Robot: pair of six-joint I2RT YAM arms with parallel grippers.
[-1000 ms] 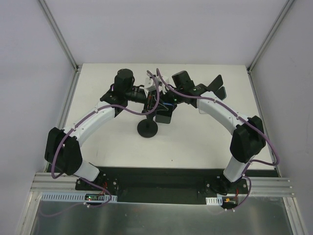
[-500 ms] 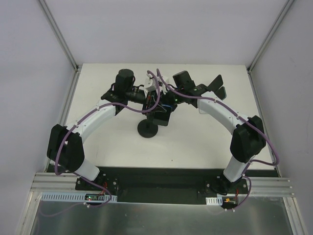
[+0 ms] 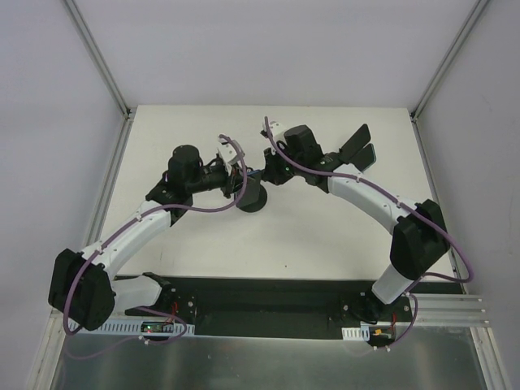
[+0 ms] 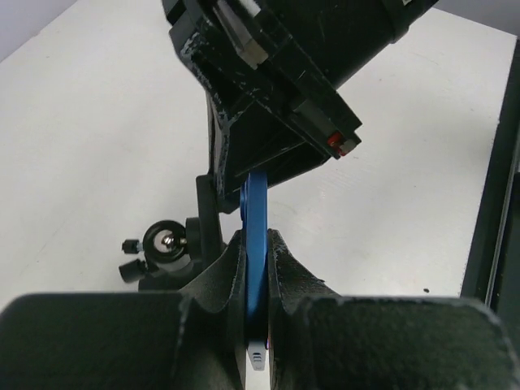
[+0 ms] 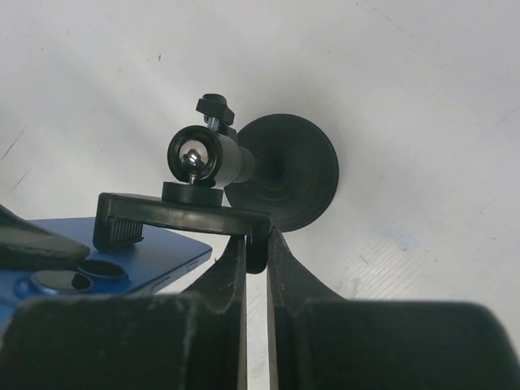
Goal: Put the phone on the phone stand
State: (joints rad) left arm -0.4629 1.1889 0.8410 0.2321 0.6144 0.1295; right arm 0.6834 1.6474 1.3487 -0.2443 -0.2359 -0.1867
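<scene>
Blue and thin, the phone (image 4: 254, 203) is seen from its edge in the left wrist view. It stands up between the two black fingers (image 4: 219, 276) of the left gripper (image 4: 257, 252). The fingers are squeezed onto the phone, one on each flat side.

In the right wrist view a corner of the phone (image 5: 122, 258) shows at the bottom left, with a round camera lens on it. This corner sits just below the black bar (image 5: 179, 213) at the top of the stand (image 5: 227, 161). It is very near the bar, but I cannot tell if the two touch.

The right gripper (image 5: 256, 244) is pinching the stand by one end of that bar. Its fingers (image 5: 223, 276) are close together, with only the thin end of the bar between them. Above the bar is a shiny ball joint (image 5: 195, 154) with a small knob beside it. Behind the joint is the round black base (image 5: 296, 175) of the stand.

From above, both grippers meet near the middle of the white table (image 3: 325, 236), the left gripper (image 3: 236, 175) coming from the left and the right gripper (image 3: 272, 169) from the right. The base (image 3: 253, 195) is a dark round spot just in front of them. The phone is mostly hidden by the grippers in this view.
</scene>
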